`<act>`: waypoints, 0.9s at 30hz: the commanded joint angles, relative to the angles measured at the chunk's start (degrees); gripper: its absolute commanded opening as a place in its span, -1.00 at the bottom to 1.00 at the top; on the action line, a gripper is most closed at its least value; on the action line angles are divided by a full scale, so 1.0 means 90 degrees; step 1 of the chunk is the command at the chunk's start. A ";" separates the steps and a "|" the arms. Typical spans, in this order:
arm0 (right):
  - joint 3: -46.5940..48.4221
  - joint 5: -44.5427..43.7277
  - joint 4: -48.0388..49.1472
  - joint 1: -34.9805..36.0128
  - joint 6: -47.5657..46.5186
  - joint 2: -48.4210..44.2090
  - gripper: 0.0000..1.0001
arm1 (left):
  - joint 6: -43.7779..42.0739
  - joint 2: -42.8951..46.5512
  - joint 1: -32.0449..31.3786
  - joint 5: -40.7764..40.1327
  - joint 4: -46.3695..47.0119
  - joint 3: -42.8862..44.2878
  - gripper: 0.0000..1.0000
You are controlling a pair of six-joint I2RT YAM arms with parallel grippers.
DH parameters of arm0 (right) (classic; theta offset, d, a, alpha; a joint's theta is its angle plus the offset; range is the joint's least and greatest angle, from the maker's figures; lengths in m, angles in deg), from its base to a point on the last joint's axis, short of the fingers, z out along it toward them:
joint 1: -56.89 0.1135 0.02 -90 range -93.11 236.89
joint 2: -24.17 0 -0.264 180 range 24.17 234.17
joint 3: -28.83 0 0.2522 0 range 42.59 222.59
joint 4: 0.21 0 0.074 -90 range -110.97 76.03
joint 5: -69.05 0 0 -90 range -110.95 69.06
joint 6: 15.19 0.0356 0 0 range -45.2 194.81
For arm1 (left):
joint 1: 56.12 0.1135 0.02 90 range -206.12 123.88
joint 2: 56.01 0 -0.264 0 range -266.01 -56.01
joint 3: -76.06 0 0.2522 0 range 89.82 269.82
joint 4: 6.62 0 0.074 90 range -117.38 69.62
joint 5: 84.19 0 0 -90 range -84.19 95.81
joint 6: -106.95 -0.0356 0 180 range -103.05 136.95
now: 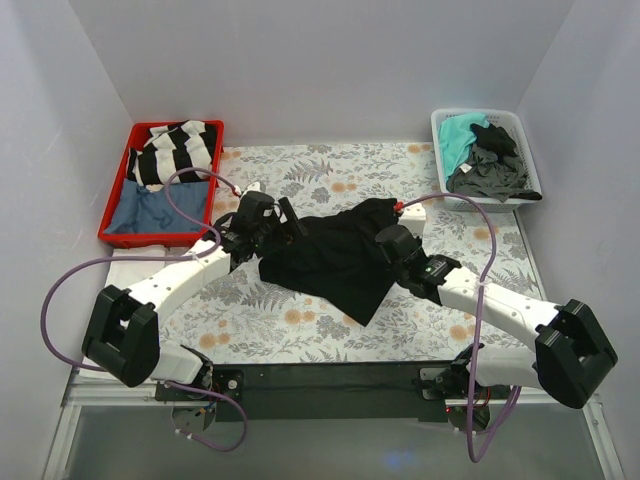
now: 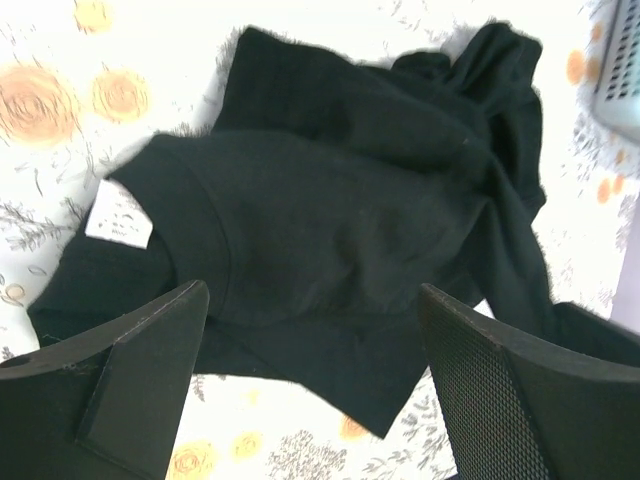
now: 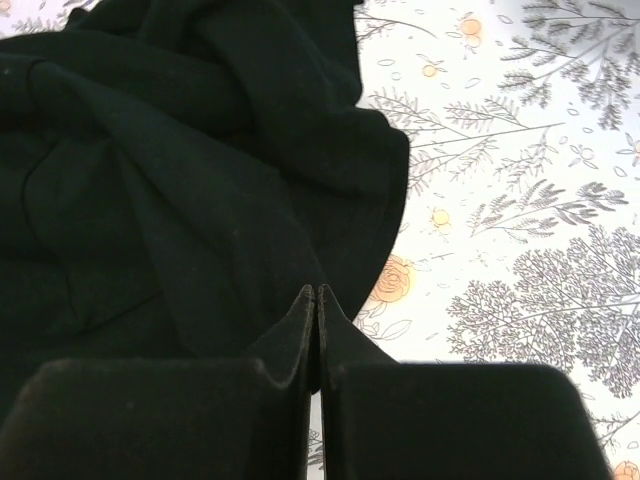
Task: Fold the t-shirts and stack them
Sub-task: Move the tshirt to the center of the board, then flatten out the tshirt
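A plain black t-shirt [image 1: 335, 255] lies crumpled in the middle of the floral table. My left gripper [image 1: 283, 218] is open at the shirt's left edge; in the left wrist view it [image 2: 310, 330] hovers well above the shirt [image 2: 330, 210], its jaws wide apart astride a hem corner, near a white label [image 2: 120, 215]. My right gripper [image 1: 388, 240] is at the shirt's right side. In the right wrist view it [image 3: 313, 292] is shut, with folds of the black cloth [image 3: 180, 150] running to its tips. A teal t-shirt [image 1: 460, 135] and a dark grey t-shirt [image 1: 490, 172] lie in the white basket.
A red bin [image 1: 112, 205] at the back left holds a black-and-white striped garment [image 1: 180, 148] and a blue one [image 1: 155, 210]. The white basket [image 1: 533, 160] stands at the back right. White walls close in the table on three sides.
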 commanded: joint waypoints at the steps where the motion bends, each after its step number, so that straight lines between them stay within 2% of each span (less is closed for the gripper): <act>1: 0.0045 -0.0563 -0.0183 -0.0041 0.0597 -0.0296 -0.97 | 0.0019 0.0067 -0.0158 -0.0086 -0.0009 -0.0089 0.67; 4: 0.0113 -0.0642 -0.0193 -0.0061 0.0549 -0.0443 -0.97 | 0.0048 0.0057 -0.0285 -0.0077 0.0000 -0.0128 0.64; 10: 0.0494 -0.0203 -0.0135 -0.0061 0.0090 -0.0648 -0.97 | 0.0087 -0.0060 -0.0549 -0.0223 -0.0009 0.0047 0.52; 17: 0.0758 0.0538 0.0343 -0.0051 -0.0409 -0.1301 -0.97 | 0.0331 0.0096 -0.0715 -0.0077 0.0088 0.0262 0.48; 27: 0.0524 0.1593 0.1446 -0.0051 -0.0292 -0.1332 -0.97 | 0.1756 0.0234 -0.0773 0.1515 0.1181 0.0399 0.49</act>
